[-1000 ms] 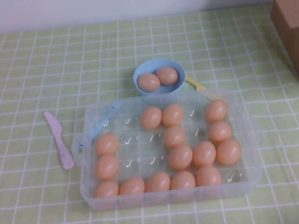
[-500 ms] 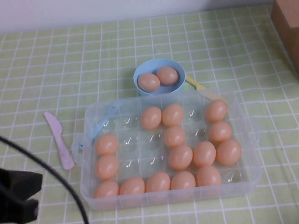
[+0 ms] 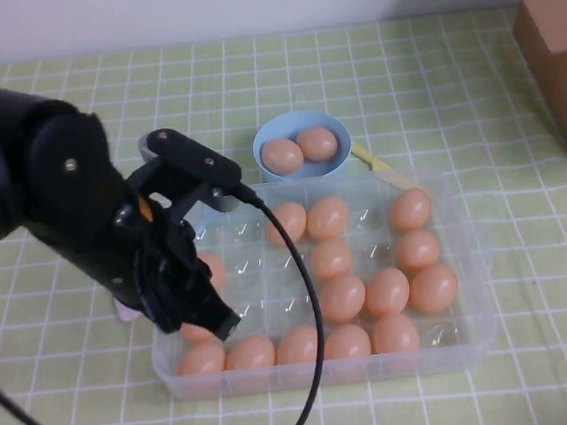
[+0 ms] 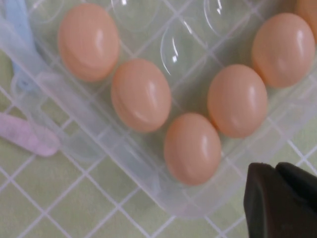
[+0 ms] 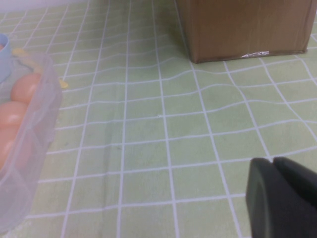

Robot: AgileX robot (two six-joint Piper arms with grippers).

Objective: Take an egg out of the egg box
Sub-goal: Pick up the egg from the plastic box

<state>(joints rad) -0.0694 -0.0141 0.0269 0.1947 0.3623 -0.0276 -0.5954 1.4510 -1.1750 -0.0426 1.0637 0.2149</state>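
Observation:
The clear plastic egg box (image 3: pixel 473 254) lies mid-table and holds several peach-orange eggs (image 3: pixel 342 297). My left arm reaches in from the left and covers the box's left side. My left gripper (image 3: pixel 213 320) hangs over the box's front left corner. In the left wrist view its fingers (image 4: pixel 276 167) are shut and empty, above the cloth just outside the box's front wall (image 4: pixel 124 158). The corner egg (image 4: pixel 192 148) lies close by. My right gripper (image 5: pixel 272 161) is shut and empty, low over the cloth right of the box (image 5: pixel 29 129), and out of the high view.
A light-blue bowl (image 3: pixel 295 119) with two eggs stands behind the box, a yellow handle (image 3: pixel 371 159) beside it. A brown cardboard box (image 3: pixel 559 45) stands at the far right, also in the right wrist view (image 5: pixel 237 25). A pink knife (image 4: pixel 29 136) lies left of the box.
My left arm has swung in from the lower left edge, up and to the right. It now hangs over the box's left side and hides the knife and the left eggs.

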